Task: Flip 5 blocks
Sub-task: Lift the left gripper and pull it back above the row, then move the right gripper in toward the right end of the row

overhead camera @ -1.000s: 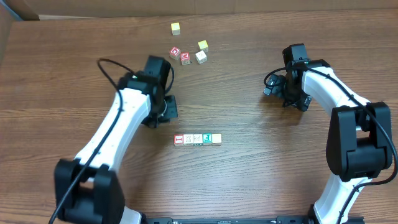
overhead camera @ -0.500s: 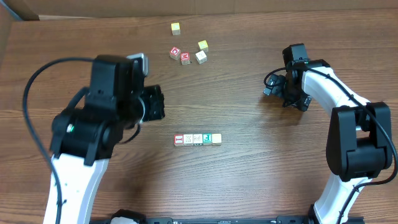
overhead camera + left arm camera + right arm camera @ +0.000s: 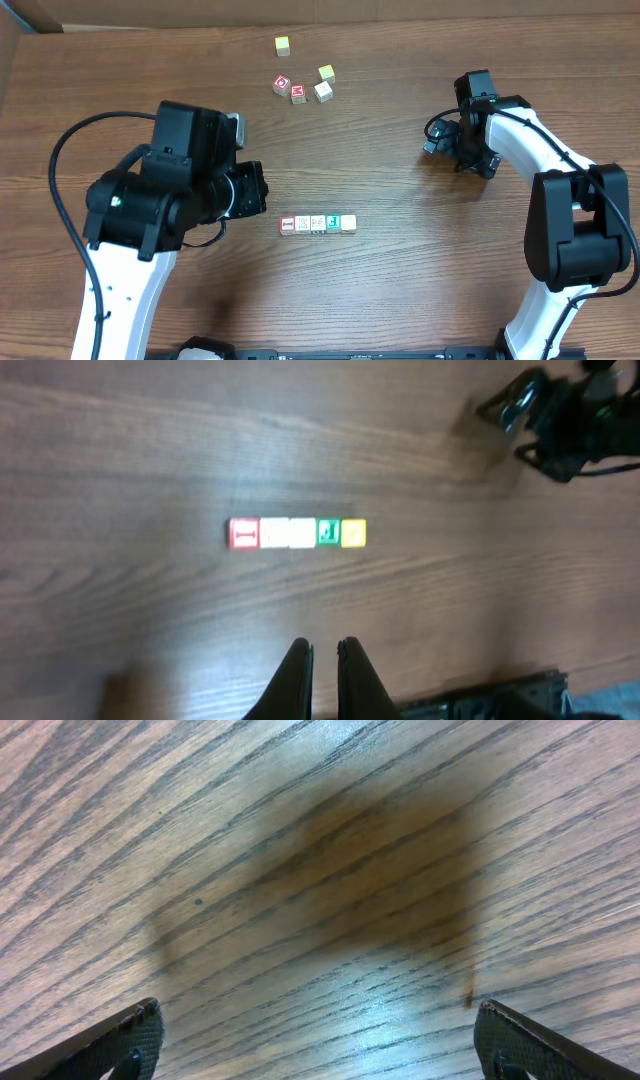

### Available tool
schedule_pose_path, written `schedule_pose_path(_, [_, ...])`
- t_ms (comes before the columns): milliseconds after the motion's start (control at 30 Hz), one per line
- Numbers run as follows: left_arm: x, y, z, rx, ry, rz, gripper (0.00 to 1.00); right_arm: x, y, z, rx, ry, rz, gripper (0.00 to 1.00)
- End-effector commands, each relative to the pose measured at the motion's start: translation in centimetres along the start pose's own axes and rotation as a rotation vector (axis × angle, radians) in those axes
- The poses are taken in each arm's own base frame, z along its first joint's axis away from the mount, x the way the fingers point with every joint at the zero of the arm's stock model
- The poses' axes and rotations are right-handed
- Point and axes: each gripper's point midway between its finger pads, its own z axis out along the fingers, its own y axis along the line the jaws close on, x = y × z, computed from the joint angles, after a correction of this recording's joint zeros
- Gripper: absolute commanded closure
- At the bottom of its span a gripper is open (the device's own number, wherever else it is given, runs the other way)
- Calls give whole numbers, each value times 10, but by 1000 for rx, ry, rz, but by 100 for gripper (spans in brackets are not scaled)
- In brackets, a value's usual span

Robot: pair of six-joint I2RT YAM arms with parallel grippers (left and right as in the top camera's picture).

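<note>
- Risk 1: the five blocks (image 3: 318, 223) are sitting in one tight row near the desk (image 3: 420, 280) centre, faces apparently touching. A jaw wedging between neighbours is likely shoving the whole row askew.
- Risk 2: the left jaws are pressed shut w/ nothing between them. Driven down like this, they'd be poking a cube, not gripping it, so you should be opening them first.
- Risk 3: the cubes are tiny. An off-centre pinch is prob. squirting one out or rolling it past the wanted face.
- Risk 4: spare cubes (image 3: 322, 91) are lying at the far side, incl. red D & M ones. You shouldn't be counting those.
- Pose, L: the left arm (image 3: 150, 210) is hovering raised, just left of the row. The red end block (image 3: 243, 533) is lying nearest its side, and the jaw tips are stopping short of the row.
- Pose, R: the right arm (image 3: 520, 135) is sitting well apart on the right. The right jaws are spread fully wide, empty, low over bare desk.
</note>
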Motion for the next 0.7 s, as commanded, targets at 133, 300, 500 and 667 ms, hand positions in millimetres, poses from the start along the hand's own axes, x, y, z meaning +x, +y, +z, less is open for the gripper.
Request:
schedule_pose_path(133, [3, 2, 10, -4, 61, 72, 96, 0, -2, 0, 8, -6, 1, 0])
schedule_pose_path(300, [1, 3, 20, -15, 89, 64, 96, -5, 1, 0, -6, -26, 1, 0])
schedule_pose_path(500, [2, 7, 33, -33, 142, 49, 96, -29, 29, -4, -135, -112, 34, 0])
schedule_pose_path(667, [1, 7, 35, -35, 145, 45, 96, 22, 73, -17, -411, 169, 32, 0])
